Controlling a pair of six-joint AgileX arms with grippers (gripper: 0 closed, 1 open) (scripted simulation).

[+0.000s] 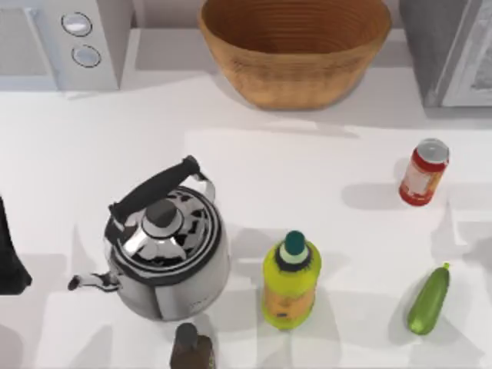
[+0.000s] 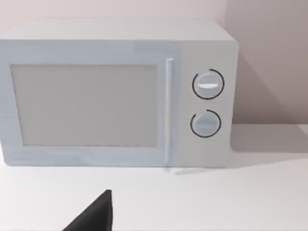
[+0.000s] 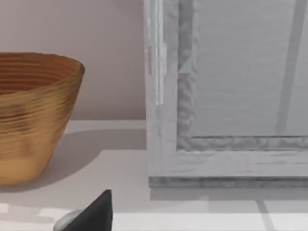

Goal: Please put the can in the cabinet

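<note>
The can [image 1: 423, 173], red with a silver top and a pale label, stands upright at the right of the table in the top view. Behind it, at the back right corner, is the grey cabinet [image 1: 453, 54]; its shut door [image 3: 231, 96] stands close ahead in the right wrist view. A dark part of my right gripper [image 3: 94, 216] shows low in that view, with a bit of silver rim [image 3: 65, 222] beside it. My left arm [image 1: 11, 257] is parked at the table's left edge, and a dark part of its gripper [image 2: 94, 216] faces the microwave [image 2: 115, 96].
A wicker basket [image 1: 296, 46] stands at the back middle and the microwave [image 1: 69, 38] at the back left. A steel kettle [image 1: 165, 246], a yellow-green bottle [image 1: 290, 280] and a small dark bottle [image 1: 191, 350] crowd the front. A green zucchini [image 1: 428, 300] lies front right.
</note>
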